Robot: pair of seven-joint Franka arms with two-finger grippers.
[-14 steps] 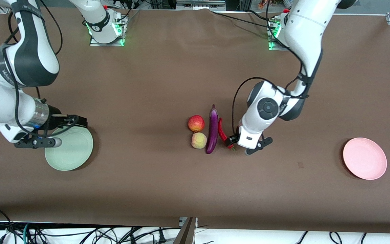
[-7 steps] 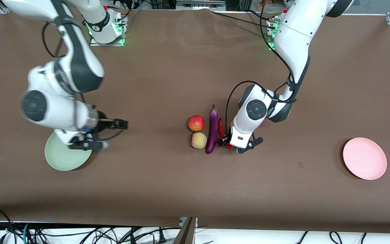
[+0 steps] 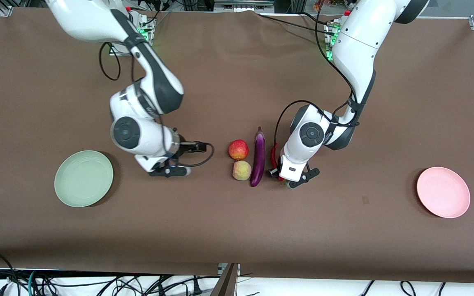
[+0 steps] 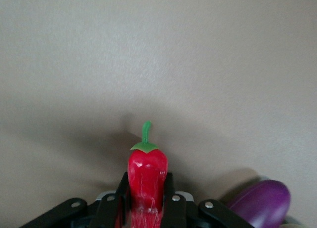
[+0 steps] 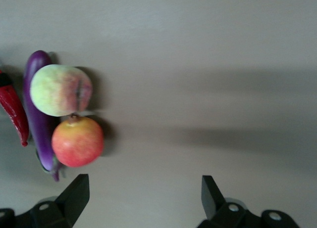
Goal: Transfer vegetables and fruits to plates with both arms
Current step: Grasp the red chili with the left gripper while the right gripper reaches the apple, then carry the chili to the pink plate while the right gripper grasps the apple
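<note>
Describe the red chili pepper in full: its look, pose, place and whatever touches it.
The chili pepper is glossy red, slim and slightly curved, with a small green cap and stem. It lies on the brown table beside the purple eggplant, toward the left arm's end. The left gripper is closed on it, a finger pressed against each flank. The front view shows its tip and much of its red body beside the gripper.
</note>
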